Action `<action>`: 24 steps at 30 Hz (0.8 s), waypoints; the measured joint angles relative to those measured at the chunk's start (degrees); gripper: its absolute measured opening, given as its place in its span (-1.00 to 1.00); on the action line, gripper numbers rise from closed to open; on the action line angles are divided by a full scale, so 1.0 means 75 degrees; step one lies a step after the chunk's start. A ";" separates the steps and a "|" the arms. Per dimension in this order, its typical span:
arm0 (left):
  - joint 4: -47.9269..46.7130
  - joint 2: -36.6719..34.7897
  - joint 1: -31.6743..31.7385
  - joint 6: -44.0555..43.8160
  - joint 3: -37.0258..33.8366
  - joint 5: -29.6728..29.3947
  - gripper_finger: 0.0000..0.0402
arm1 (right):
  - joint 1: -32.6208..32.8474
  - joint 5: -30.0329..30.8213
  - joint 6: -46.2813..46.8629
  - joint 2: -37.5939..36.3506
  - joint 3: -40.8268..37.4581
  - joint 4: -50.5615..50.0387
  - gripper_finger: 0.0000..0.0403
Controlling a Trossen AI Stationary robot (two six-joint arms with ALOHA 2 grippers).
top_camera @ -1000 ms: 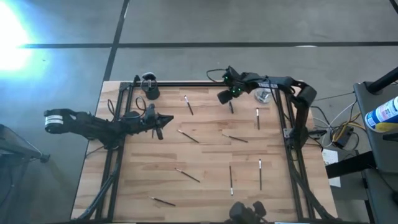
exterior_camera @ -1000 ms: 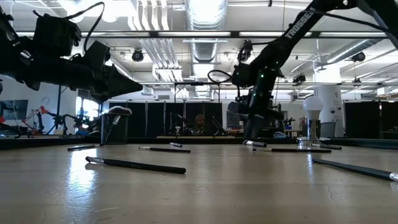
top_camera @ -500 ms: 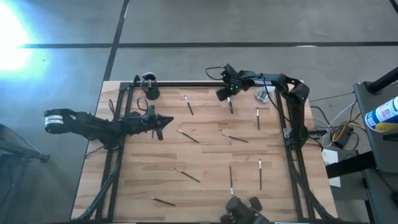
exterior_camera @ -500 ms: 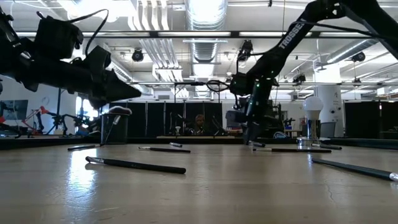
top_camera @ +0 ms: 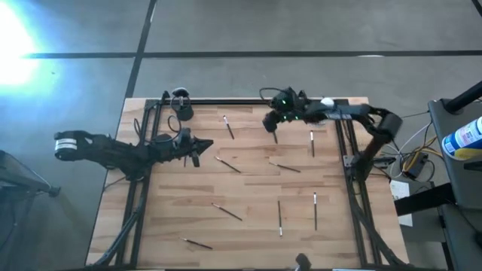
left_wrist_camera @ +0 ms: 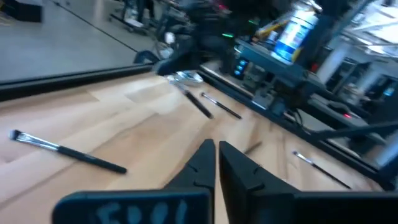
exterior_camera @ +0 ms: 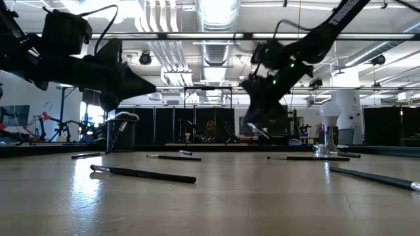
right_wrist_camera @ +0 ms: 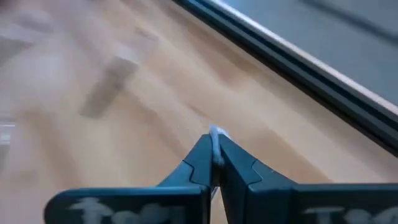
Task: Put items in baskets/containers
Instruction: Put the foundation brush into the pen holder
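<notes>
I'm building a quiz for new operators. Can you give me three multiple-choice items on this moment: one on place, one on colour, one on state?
1. Where does the cup stand?
A. mid-table
B. at a table corner on the left arm's side
C. under the right gripper

2. What colour is the cup?
A. black
B. white
C. red

3. How is the right gripper's brush?
A. lying flat on the table
B. held clear of the table
C. standing in the cup

Answers:
1 B: the cup sits at the table's corner, beyond the left gripper.
2 A: it looks black in both the high and low views.
3 B: the right gripper has its jaws shut on the brush, which hangs above the wood.
</notes>
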 joint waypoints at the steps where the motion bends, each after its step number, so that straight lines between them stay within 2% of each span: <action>1: -0.0002 0.0050 -0.0063 0.0000 0.0070 -0.0160 -0.84 | 0.0172 -0.0156 0.0000 -0.0215 -0.0315 0.0603 -0.95; 5: 0.0173 0.0490 -0.0225 0.0006 0.0569 -0.0209 -0.63 | 0.0886 -0.0728 -0.0028 -0.0850 -0.1235 0.2861 -0.96; 9: 0.1060 0.1277 -0.0354 0.0197 0.1222 0.0589 -0.47 | 0.1515 -0.1087 -0.0187 -0.1155 -0.1671 0.4471 -0.96; 12: 0.1591 0.1900 -0.0379 0.0177 0.1739 0.1104 -0.41 | 0.1910 -0.1195 -0.0398 -0.1222 -0.1795 0.5155 -0.96; 17: 0.1619 0.2774 -0.0383 0.0142 0.2562 0.1240 -0.38 | 0.2367 -0.1193 -0.0605 -0.1262 -0.1774 0.5806 -0.96; 24: 0.1745 0.3355 -0.0386 0.0157 0.3387 0.1618 -0.38 | 0.2613 -0.1172 -0.0732 -0.1262 -0.1642 0.6220 -0.96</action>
